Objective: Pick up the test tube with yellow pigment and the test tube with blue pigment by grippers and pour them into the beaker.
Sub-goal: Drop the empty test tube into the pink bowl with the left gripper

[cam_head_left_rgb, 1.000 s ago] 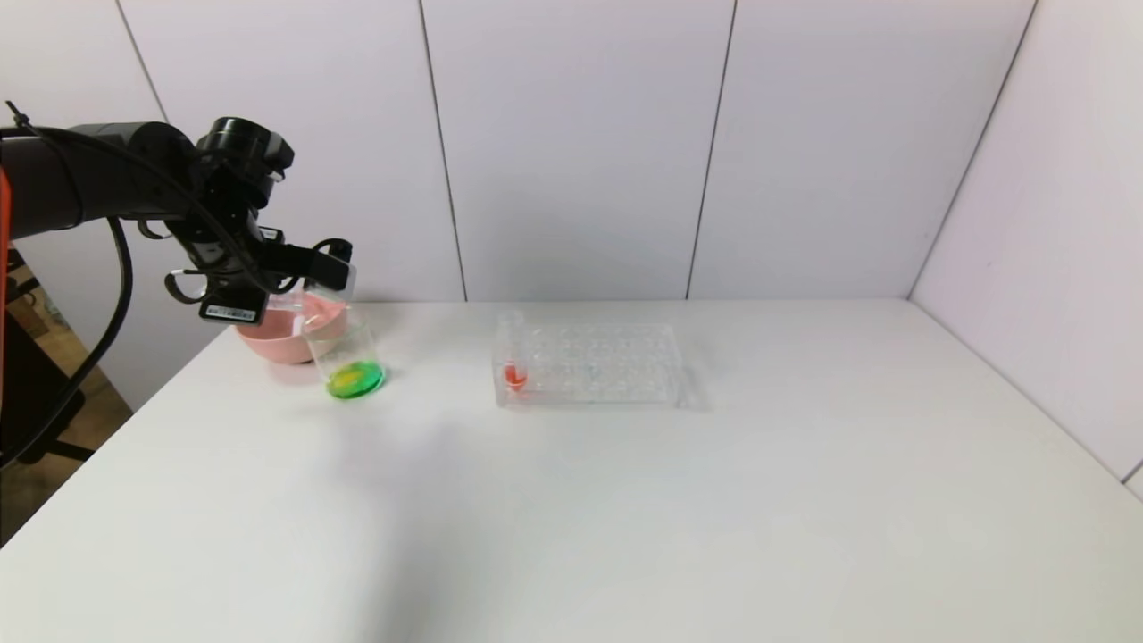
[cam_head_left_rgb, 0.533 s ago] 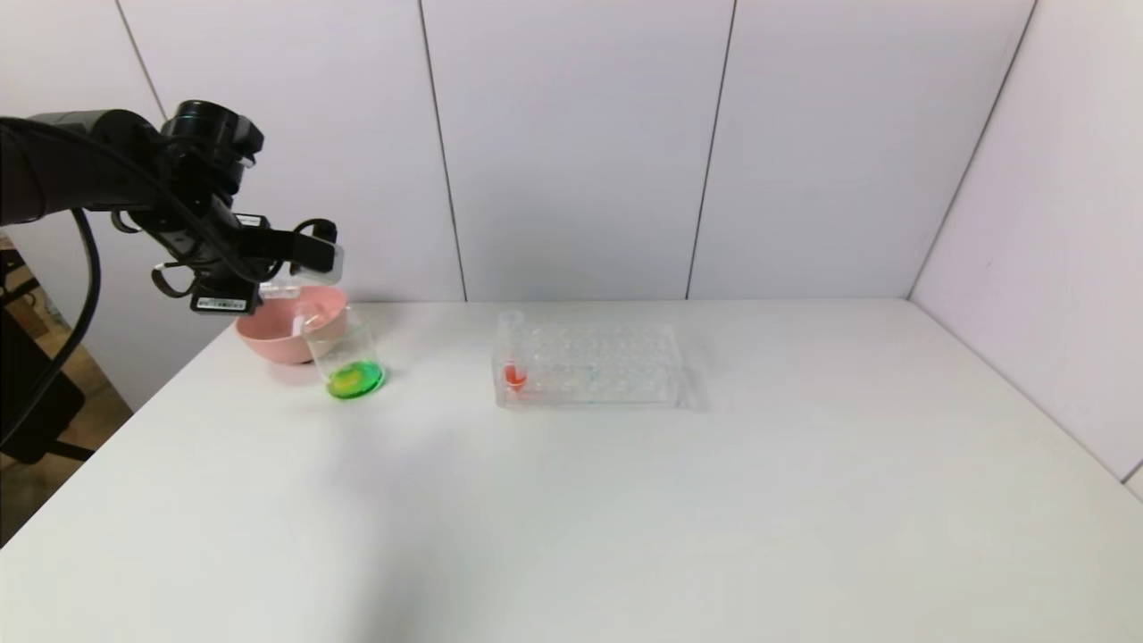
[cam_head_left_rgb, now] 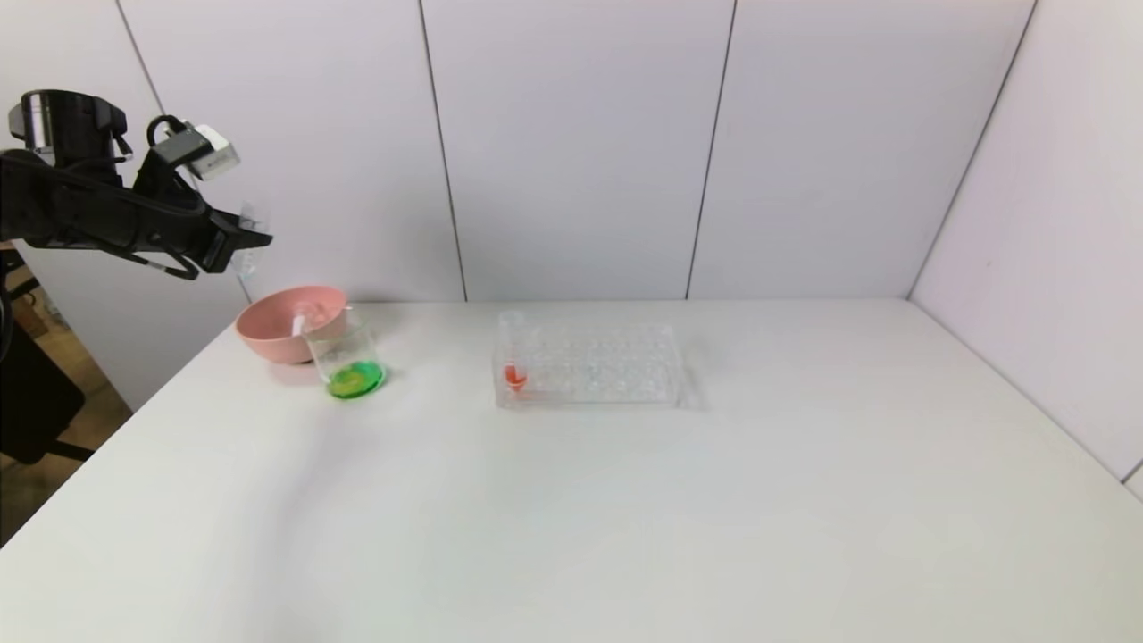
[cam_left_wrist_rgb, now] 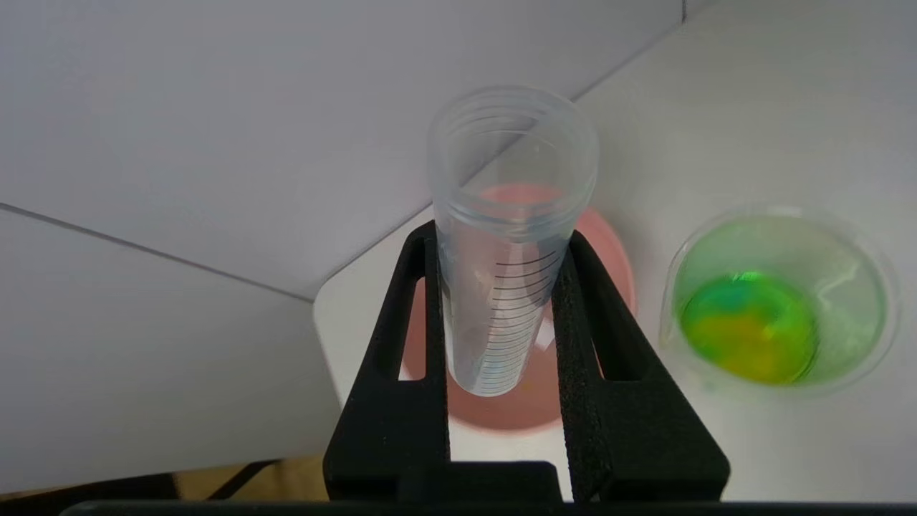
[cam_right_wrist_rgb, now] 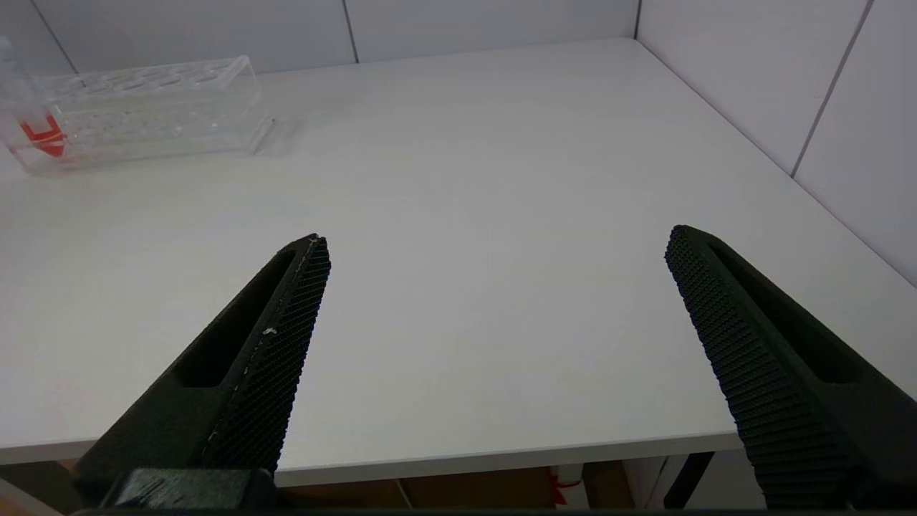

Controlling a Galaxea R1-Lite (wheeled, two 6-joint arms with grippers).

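The left gripper (cam_left_wrist_rgb: 501, 308) hangs high over the bench's far left corner, its fingers closed on an empty, clear graduated test tube (cam_left_wrist_rgb: 510, 236) held mouth-up; which pigment it carried cannot be told; the step in hand looks like disposing of it, and that is best done by lowering it over the pink bowl (cam_head_left_rgb: 279, 329) directly beneath, keeping clear of the beaker's rim, and only then easing the fingers apart so the tube drops inside and does not bounce out; the beaker (cam_head_left_rgb: 347, 359) stands on the bench just beside the bowl, toward the near side, holding a shallow pool of green liquid streaked with yellow, so both pigments seem to be in; a white object, perhaps another spent tube, lies in the bowl; the clear rack (cam_head_left_rgb: 589, 364) near the far edge's middle holds one red-liquid tube (cam_head_left_rgb: 513, 353) at its left end; the right gripper (cam_right_wrist_rgb: 494, 301) idles wide apart and empty near the bench's near right edge.
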